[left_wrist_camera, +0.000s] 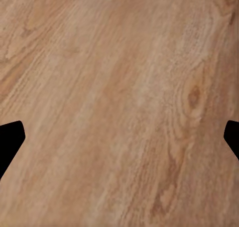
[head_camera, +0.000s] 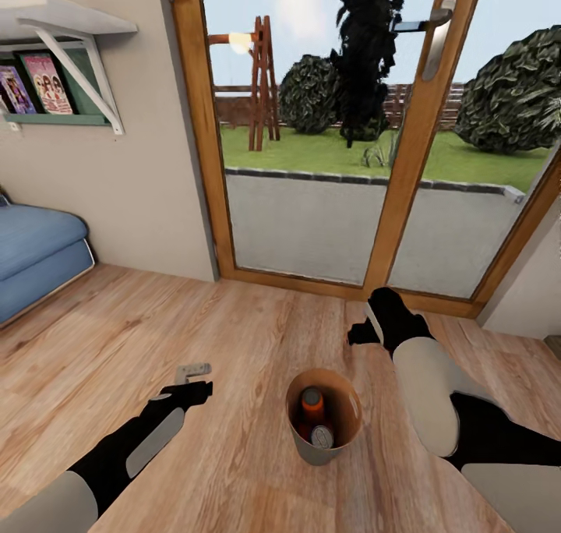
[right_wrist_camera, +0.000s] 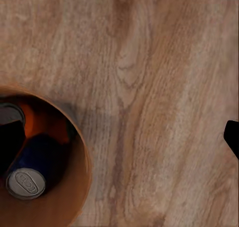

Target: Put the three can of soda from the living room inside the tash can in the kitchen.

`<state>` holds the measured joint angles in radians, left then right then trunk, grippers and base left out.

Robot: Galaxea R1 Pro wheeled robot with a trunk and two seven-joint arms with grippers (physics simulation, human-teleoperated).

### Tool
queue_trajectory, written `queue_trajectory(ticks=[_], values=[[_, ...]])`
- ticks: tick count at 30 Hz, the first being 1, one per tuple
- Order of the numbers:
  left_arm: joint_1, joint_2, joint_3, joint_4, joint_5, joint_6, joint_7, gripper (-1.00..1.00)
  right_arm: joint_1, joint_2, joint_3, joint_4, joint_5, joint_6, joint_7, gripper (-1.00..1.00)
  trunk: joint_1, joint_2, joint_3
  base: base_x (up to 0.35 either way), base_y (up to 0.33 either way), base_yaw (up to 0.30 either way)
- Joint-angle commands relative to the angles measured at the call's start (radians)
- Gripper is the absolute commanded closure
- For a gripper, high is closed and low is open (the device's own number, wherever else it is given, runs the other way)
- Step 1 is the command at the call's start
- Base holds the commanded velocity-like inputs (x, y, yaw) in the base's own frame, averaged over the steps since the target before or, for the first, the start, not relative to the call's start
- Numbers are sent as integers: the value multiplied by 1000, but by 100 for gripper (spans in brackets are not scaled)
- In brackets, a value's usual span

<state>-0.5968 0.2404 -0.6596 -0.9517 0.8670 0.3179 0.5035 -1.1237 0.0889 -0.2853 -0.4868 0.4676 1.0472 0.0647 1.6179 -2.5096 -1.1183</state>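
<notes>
Both arms reach over the wood floor [head_camera: 234,322] in the head view; the trash can [head_camera: 347,439] stands between them, holding an orange can [head_camera: 312,410] and others. Left tool [head_camera: 192,381] hangs spread, empty. Right tool [head_camera: 363,332]: opening indeterminate here. Glass doors [head_camera: 312,206] and sofa [head_camera: 35,256] bound the floor ahead.

Left wrist view: fingertips [left_wrist_camera: 11,140] wide apart over bare planks.

Right wrist view: bin rim [right_wrist_camera: 84,157] encloses a blue can [right_wrist_camera: 32,170]; one fingertip [right_wrist_camera: 232,136] at the frame edge, nothing held.

bin [head_camera: 321,432] mouth open upward, cans [head_camera: 314,416] low inside; bare floor [head_camera: 234,330] all round it | sofa [head_camera: 35,252] far left; glass doors [head_camera: 327,128] ahead; both well apart from bin
</notes>
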Motion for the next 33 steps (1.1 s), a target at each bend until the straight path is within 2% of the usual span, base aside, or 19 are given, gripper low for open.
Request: queue_trajectory(ticks=[1,2,3,4,8,9,10,12,16,17,18,19,21,22,23,31,33], values=[[0,-1,0,2,0,0,0,-100,7,2,7,-42,-2,0,2,-100,0,0,4,0,0,0],[0,-2,0,3,0,0,-1,-100,19,4,14,-85,-3,0,4,-100,-1,1,8,0,0,0],[0,-3,0,7,0,0,-1,-100,134,8,93,-380,-5,0,66,-100,-1,1,12,0,0,0],[0,-4,0,7,0,0,-2,-100,182,7,145,-504,-4,0,114,-100,-2,1,15,0,0,0],[0,-5,0,8,0,0,-2,-100,279,3,241,-740,-1,0,204,-100,-3,2,31,0,0,0],[0,-5,0,8,0,0,-2,-100,305,2,256,-792,-1,0,218,-100,-4,2,35,0,0,0],[0,-5,0,8,0,0,-2,-100,356,1,277,-886,0,0,240,-100,-4,3,39,0,0,0],[0,-5,0,8,0,0,-2,-100,406,1,290,-961,0,0,255,-100,-5,3,46,0,0,0],[0,-6,0,8,0,0,-2,-100,497,1,303,-1043,1,0,269,-100,-7,4,62,0,0,0],[0,-6,0,8,0,-1,-2,-100,580,1,306,-1076,2,0,271,-100,-7,4,66,0,0,0],[0,-6,0,8,0,-1,-2,-100,580,1,306,-1076,2,0,271,-100,-8,4,70,0,0,0],[0,-6,0,8,0,-1,-2,-100,625,0,305,-1085,2,0,271,-100,-8,5,74,0,0,0],[0,-6,0,8,0,-1,-2,-100,667,1,304,-1090,1,0,271,-100,-9,5,82,0,0,0],[0,-6,0,8,0,-2,-2,-100,701,1,301,-1093,1,-30,271,-100,-10,5,86,0,0,0],[0,-6,0,8,0,-2,-2,-100,730,2,290,-1095,1,-61,271,-100,-10,6,91,0,0,0],[0,-6,0,8,0,-2,-2,-100,833,5,195,-1099,-9,-180,283,-100,-14,7,133,0,0,0],[0,-6,0,9,0,-2,-1,-100,884,6,179,-1099,-11,-233,285,-100,-15,8,143,0,0,0]])
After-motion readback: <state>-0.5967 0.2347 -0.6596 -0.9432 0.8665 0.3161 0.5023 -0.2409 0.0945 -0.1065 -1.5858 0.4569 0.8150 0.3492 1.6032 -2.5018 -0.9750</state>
